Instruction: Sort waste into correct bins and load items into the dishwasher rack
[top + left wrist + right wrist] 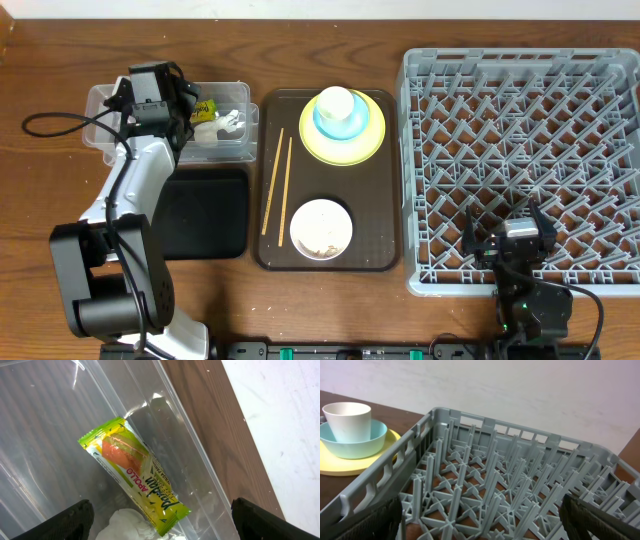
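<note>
The yellow-green snack wrapper (132, 474) and the crumpled white napkin (127, 527) lie inside the clear tub (100, 105); both also show in the overhead view, wrapper (204, 108) and napkin (222, 128). My left gripper (160, 525) hangs open and empty above them, over the tub (200, 465). The black tray (205, 212) lies in front of the tub. A white cup (335, 102) sits in a light blue bowl (345, 127) on the yellow plate (310, 142). A white bowl (320, 226) holds beige scraps. Two chopsticks (274, 180) lie beside it. My right gripper (505, 222) is open over the grey rack (520, 90).
The brown serving tray (380, 220) holds the plate, bowls and chopsticks between the bins and the rack. The right wrist view shows the rack's pegs (485, 485) below my fingers and the cup (347, 420), bowl (370, 440) and plate (340, 466) beyond its left wall.
</note>
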